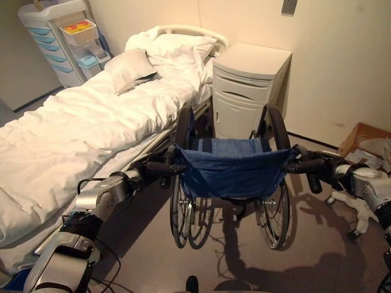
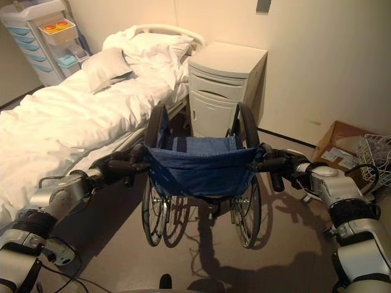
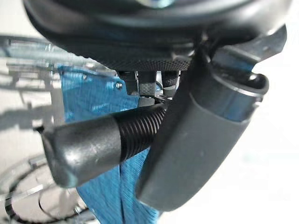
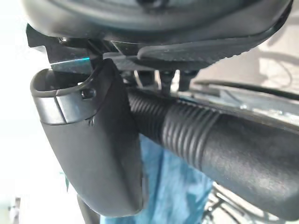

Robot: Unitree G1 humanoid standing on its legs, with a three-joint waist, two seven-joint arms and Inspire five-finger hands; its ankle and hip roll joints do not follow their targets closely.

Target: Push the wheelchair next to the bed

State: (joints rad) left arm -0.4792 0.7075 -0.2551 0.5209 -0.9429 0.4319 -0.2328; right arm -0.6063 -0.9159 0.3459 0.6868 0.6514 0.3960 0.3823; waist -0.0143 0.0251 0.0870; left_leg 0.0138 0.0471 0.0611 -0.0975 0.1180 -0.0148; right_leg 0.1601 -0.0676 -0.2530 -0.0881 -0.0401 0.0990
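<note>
Ahead of wheelchair (image 1: 229, 174): cabinet (image 1: 247, 91) | bed (image 1: 79, 134) alongside | both hands clasp its push handles

Blue wheelchair (image 1: 229, 171) fabric, white bed (image 1: 73, 134) linen, cream cabinet (image 1: 247, 85)

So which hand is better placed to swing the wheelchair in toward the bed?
Probably the right hand. Both grip the push handles, but the bed lies on the left hand's side, so pushing the right handle should turn the wheelchair toward it.
</note>
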